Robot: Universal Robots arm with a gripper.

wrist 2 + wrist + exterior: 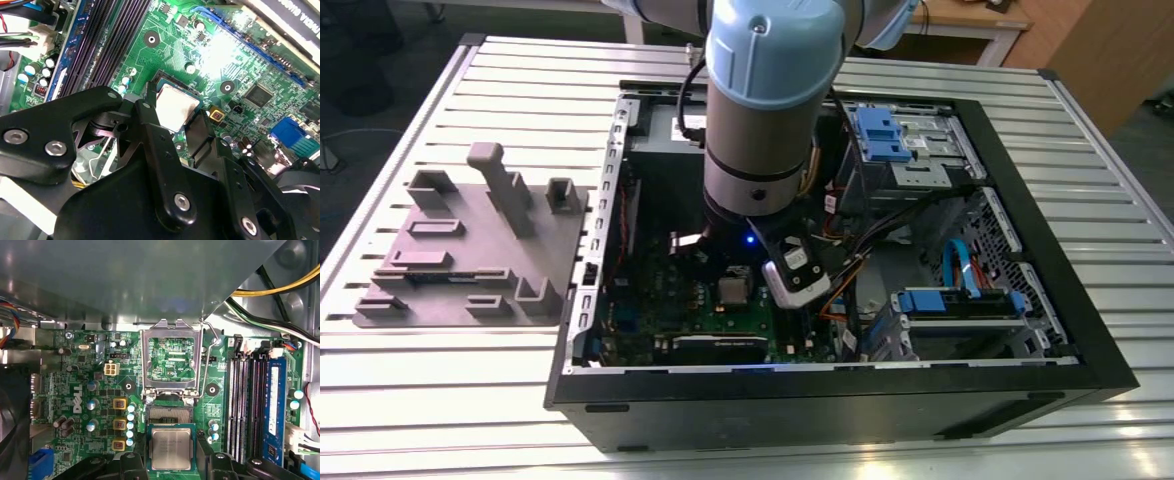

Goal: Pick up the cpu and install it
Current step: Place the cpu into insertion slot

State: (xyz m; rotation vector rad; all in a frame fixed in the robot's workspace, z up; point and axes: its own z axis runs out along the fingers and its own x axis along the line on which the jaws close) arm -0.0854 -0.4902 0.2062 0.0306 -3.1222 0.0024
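Looking at the counter [427,400]: open PC case [854,410] sits on it, arm [754,120] reaching down inside. Green board [80,390] lies below, socket [170,415] frame flipped up. Your hand [172,441] pinches the cpu [171,450] by two opposite edges, hovering just beside the bare socket, not seated.

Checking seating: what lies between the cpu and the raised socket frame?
In the first wrist view, the socket's uncovered contacts lie between the cpu and frame.

Matt metal cpu [171,448], glossy green board [80,365]
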